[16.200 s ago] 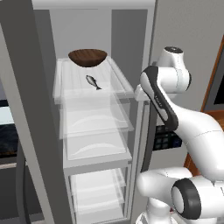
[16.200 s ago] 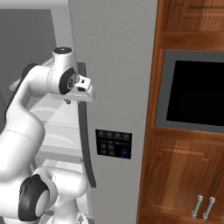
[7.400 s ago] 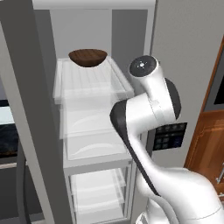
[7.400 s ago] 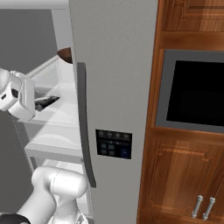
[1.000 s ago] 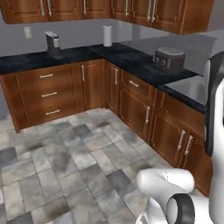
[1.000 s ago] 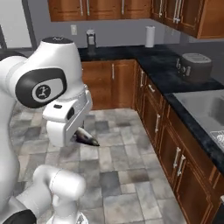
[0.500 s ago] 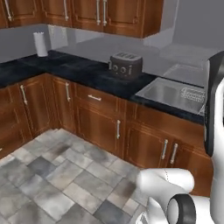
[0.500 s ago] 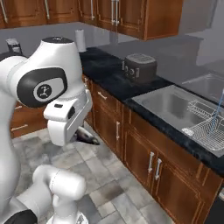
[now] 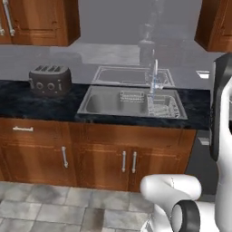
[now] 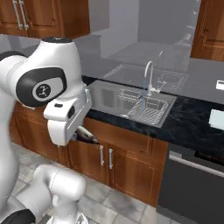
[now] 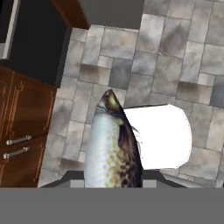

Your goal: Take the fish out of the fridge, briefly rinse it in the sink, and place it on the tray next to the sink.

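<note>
A: Status of the small dark grey fish with a pale belly [image 11: 111, 148]?

B: Clamped between the closed fingers of the two-finger gripper [image 10: 78, 134], held over the tiled floor. The base has turned: the rectangular grey steel sink [image 9: 131, 103] now lies straight ahead, so rinsing comes next.

A: Unclear items?

B: The fingertips are hidden behind the fish. The pale grey-white tray [image 10: 216, 119] is cut off at the frame edge.

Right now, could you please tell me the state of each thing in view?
Fish: held in the tool, over the floor.
Tool: shut on the fish.
Sink: basin bare, rack at its right end.
Faucet: water running.
Cabinet doors: closed.
Tray: bare.
</note>
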